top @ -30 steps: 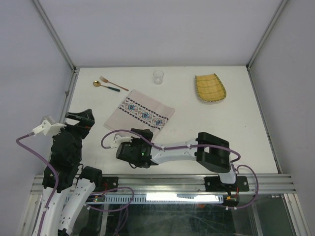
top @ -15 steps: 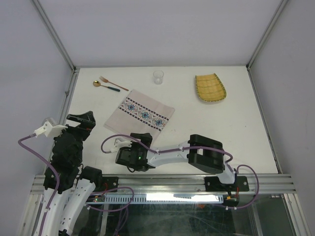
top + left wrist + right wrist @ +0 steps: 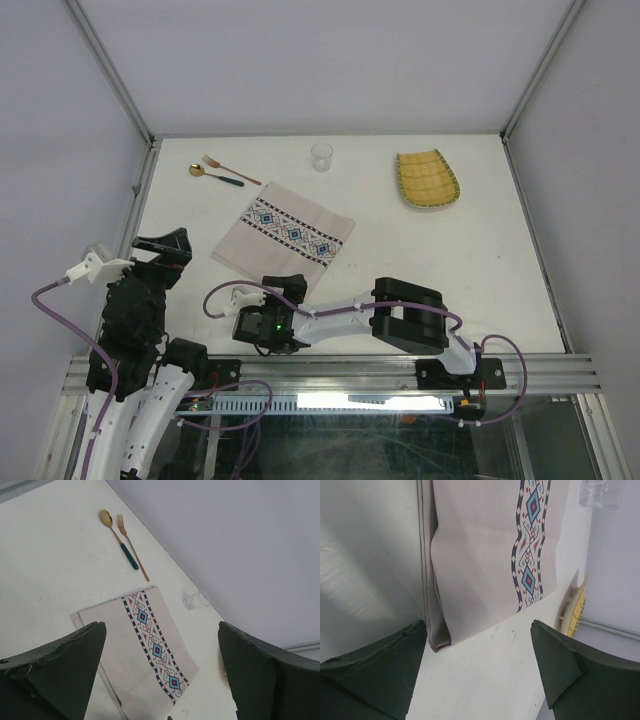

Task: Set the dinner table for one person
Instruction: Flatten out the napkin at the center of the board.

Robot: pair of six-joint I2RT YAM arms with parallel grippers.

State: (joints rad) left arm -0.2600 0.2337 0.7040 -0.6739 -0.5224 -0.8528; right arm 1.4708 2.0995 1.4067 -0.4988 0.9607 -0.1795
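Seems at the placemat (image 3: pixel 285 232) step, both right gripper (image 3: pixel 284 288) and left gripper (image 3: pixel 165 243) spread empty; next calls for pinching its near edge and squaring it.

white-and-black arms (image 3: pixel 340 308) — purple cables (image 3: pixel 36 291), dark green pincer fingers (image 3: pixel 370 672).

Spoon (image 3: pixel 217 176), fork (image 3: pixel 232 170), cup (image 3: pixel 321 157) and dish (image 3: pixel 427 179) lie behind placemat (image 3: pixel 284 234) on dinner table (image 3: pixel 450 260)

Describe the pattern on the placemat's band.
Blue diamonds with red accents between dark borders, on the pale placemat; clearest in the left wrist view.
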